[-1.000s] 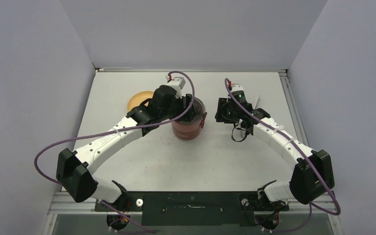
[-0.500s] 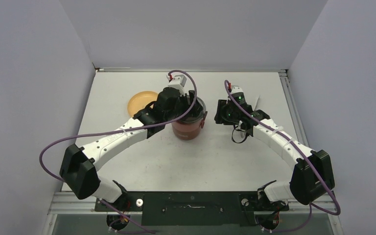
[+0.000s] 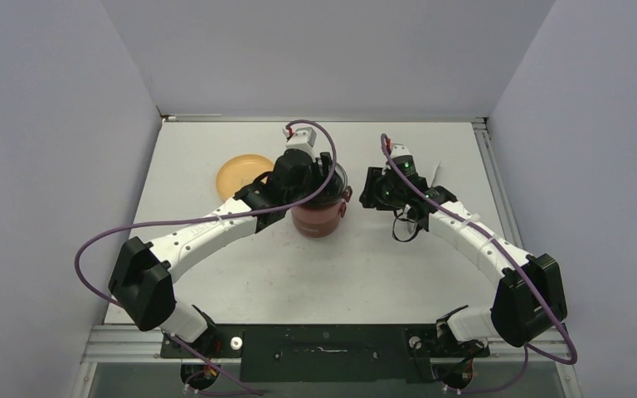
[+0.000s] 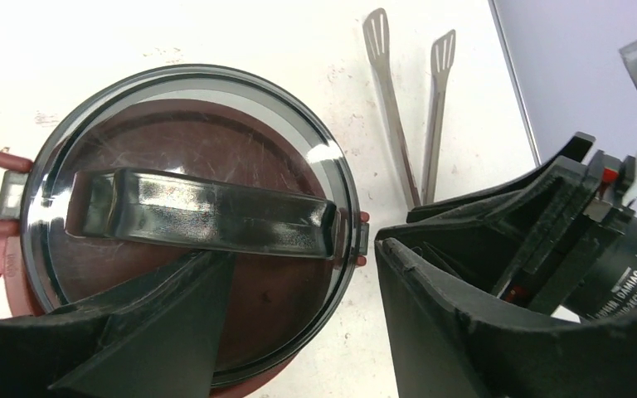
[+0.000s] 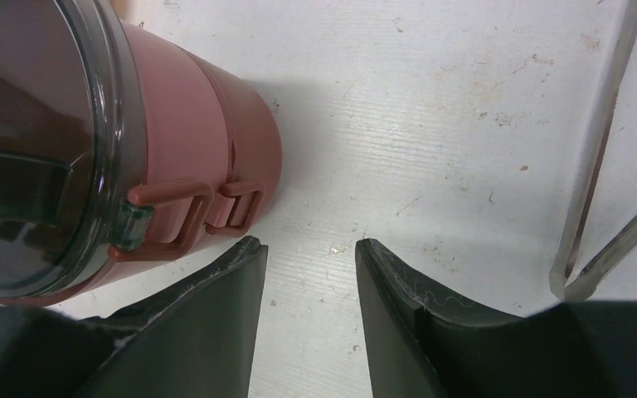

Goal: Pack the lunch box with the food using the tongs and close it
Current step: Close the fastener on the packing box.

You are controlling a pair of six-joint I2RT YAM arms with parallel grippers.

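The lunch box (image 3: pixel 319 220) stands stacked mid-table, its maroon tiers and side clasps (image 5: pixel 184 217) showing in the right wrist view. A grey translucent lid (image 4: pixel 174 133) with a dark handle (image 4: pixel 199 211) sits on top. My left gripper (image 3: pixel 313 176) hovers over it, open (image 4: pixel 305 249): one finger is above the lid, the other is past its right rim with a gap. My right gripper (image 3: pixel 367 195) is open (image 5: pixel 308 245) over bare table just right of the box. The tongs (image 4: pixel 392 116) lie on the table further right (image 5: pixel 599 141). The food is hidden.
A shallow yellow-orange plate (image 3: pixel 239 172) lies left of the box, behind my left arm. The tongs (image 3: pixel 436 172) lie near the table's right edge, with walls behind and at both sides.
My left arm has swung right, bringing its gripper further across the lid, and its jaws have narrowed a little. The right gripper has edged slightly left toward the box.
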